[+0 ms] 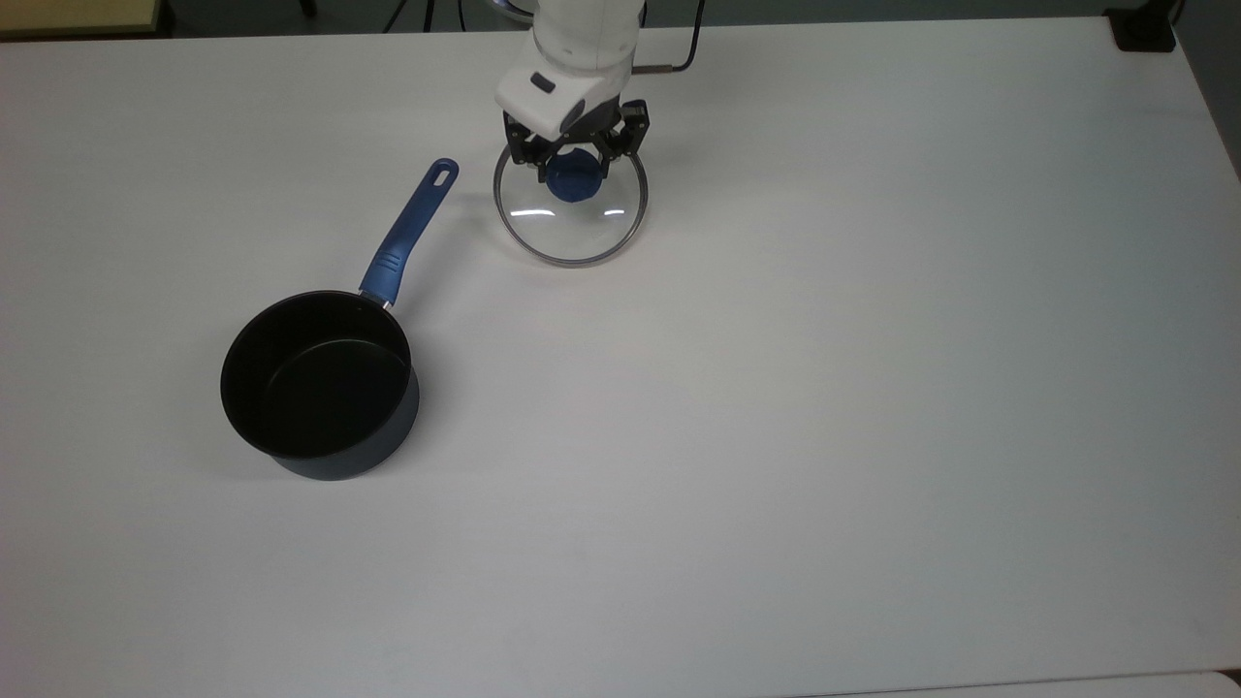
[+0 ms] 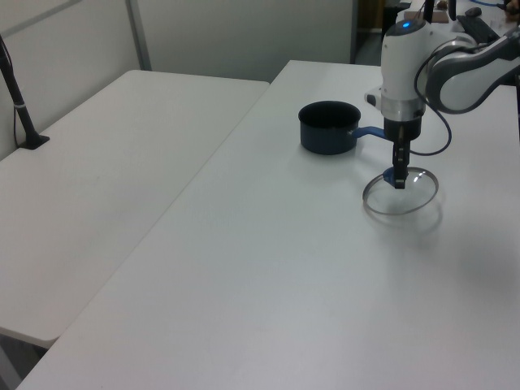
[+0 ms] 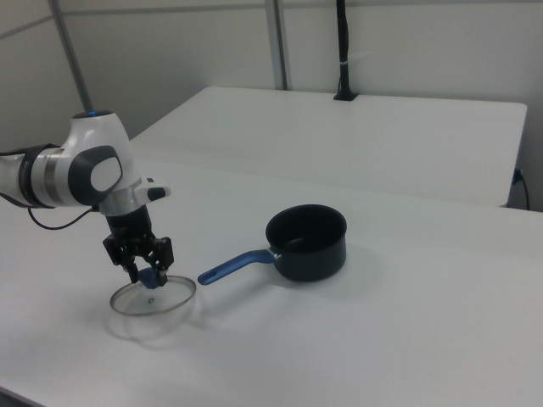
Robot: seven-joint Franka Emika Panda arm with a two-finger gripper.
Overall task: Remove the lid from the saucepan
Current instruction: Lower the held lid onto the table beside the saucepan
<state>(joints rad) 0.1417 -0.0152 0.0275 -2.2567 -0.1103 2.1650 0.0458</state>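
Saucepans: one (image 1: pixel 320 385), black inside, open-topped, long blue handle.
Lids: one (image 1: pixel 570 221), clear glass with a metal rim.
Knobs: one, blue (image 1: pixel 572 179), at the lid's centre.
Handles: one, blue (image 1: pixel 410 229), with a single slot at its far end.
Claws: one, mine (image 1: pixel 574 155), two fingers, one on each side of the knob.
Arms: one, mine (image 2: pixel 455 69), white and grey.
Surfaces: two white ones, the one carrying the pan and lid (image 1: pixel 776 388) and a second beside it (image 2: pixel 122 146).
Black posts: one (image 2: pixel 18 101), standing on the second surface.
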